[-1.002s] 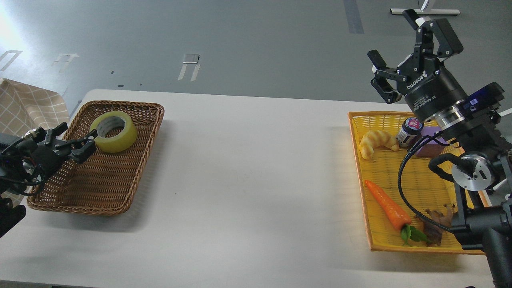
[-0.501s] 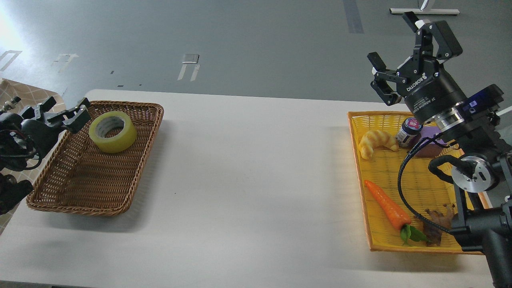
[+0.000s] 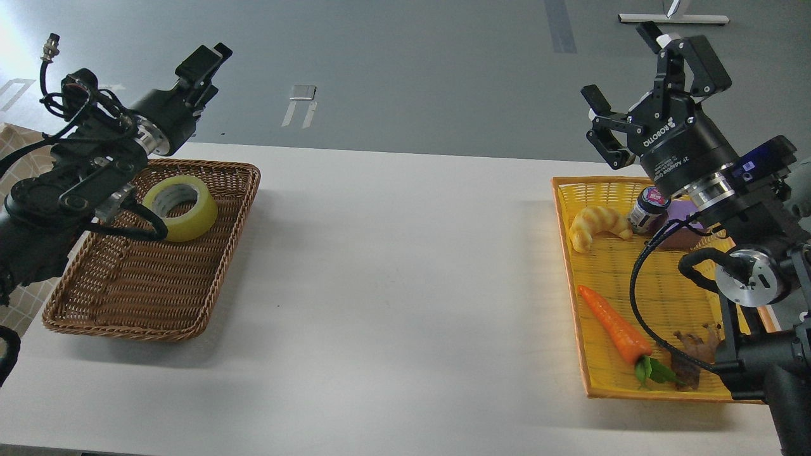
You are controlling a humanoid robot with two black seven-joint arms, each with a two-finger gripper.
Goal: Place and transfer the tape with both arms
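The tape (image 3: 192, 223), a yellow translucent roll with a grey-white core, lies flat in the far part of the brown wicker basket (image 3: 152, 291) at the table's left. My left gripper (image 3: 209, 56) is raised high above and behind the basket's far edge, seen side-on, fingers slightly apart and empty. Part of my left arm and a cable cross the tape's left side. My right gripper (image 3: 621, 63) is open and empty, held high above the far end of the yellow tray (image 3: 633, 297) at the right.
The yellow tray holds a croissant toy (image 3: 595, 227), a small dark jar (image 3: 649, 208), a purple block (image 3: 681, 221), a carrot toy (image 3: 614, 326) and a brown piece (image 3: 690, 354). A checked cloth (image 3: 25, 161) lies left of the basket. White tabletop (image 3: 405, 278) lies between basket and tray.
My left arm has pulled away from the tape and swung up from beside the basket to high behind it. The tape stays in the basket. The right arm has barely moved.
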